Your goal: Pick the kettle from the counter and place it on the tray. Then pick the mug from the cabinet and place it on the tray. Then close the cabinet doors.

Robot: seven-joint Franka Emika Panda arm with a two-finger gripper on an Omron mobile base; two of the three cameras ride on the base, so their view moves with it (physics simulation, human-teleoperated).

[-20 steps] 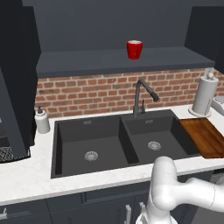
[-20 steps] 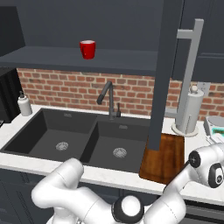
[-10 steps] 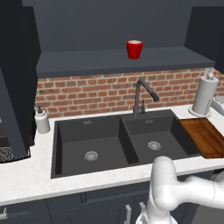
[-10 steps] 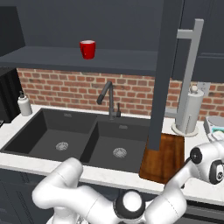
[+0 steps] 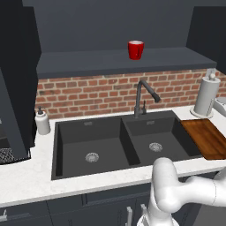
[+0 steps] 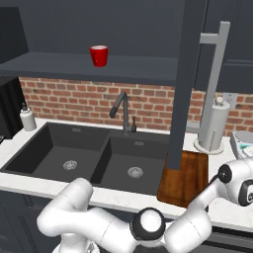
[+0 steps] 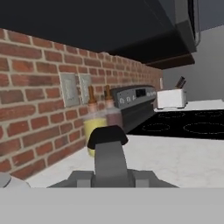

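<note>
Kettle (image 7: pixel 109 162) sits at the bottom centre of the hand view, on the counter (image 7: pixel 175 157) directly before the gripper; whether the jaws are closed on its black handle cannot be told. Confirm a centred hold on the handle before lifting straight up and carrying it to the tray (image 6: pixel 185 178). The arm (image 6: pixel 197 222) reaches low toward the lower right of the right base view, with the hand pointing along the counter.

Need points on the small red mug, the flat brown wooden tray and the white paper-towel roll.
small red mug (image 5: pixel 136 50): left base view, its side wall.
flat brown wooden tray (image 5: pixel 206 137): left base view, bare top.
white paper-towel roll (image 5: pixel 206 96): left base view, mid roll.
</note>
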